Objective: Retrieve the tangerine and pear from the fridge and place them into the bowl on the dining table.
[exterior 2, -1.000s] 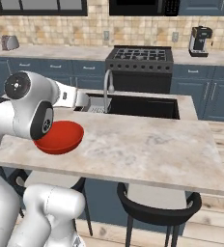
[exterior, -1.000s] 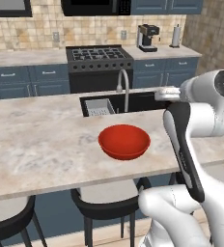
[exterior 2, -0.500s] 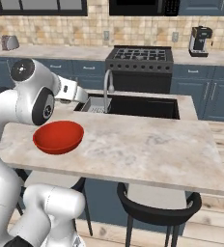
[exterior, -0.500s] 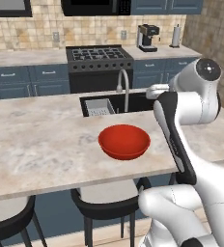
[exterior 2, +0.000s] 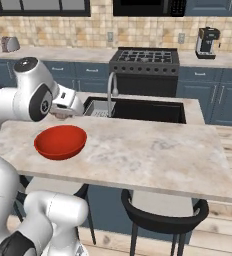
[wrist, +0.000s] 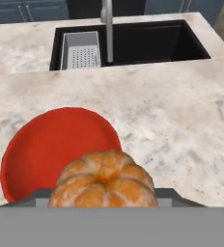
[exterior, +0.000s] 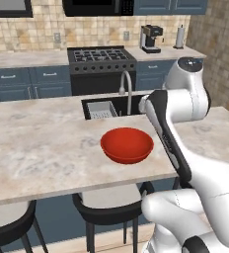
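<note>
Hand view: tangerine [wrist: 103, 180] apparently in gripper, near bowl [wrist: 46, 144].

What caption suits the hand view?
End effector carries the tangerine above the red bowl on the dining table.

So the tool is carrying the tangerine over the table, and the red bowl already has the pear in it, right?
Not quite. The tool does hold the tangerine over the table, but the bowl has no pear in it; the left base view shows its inside bare.
</note>
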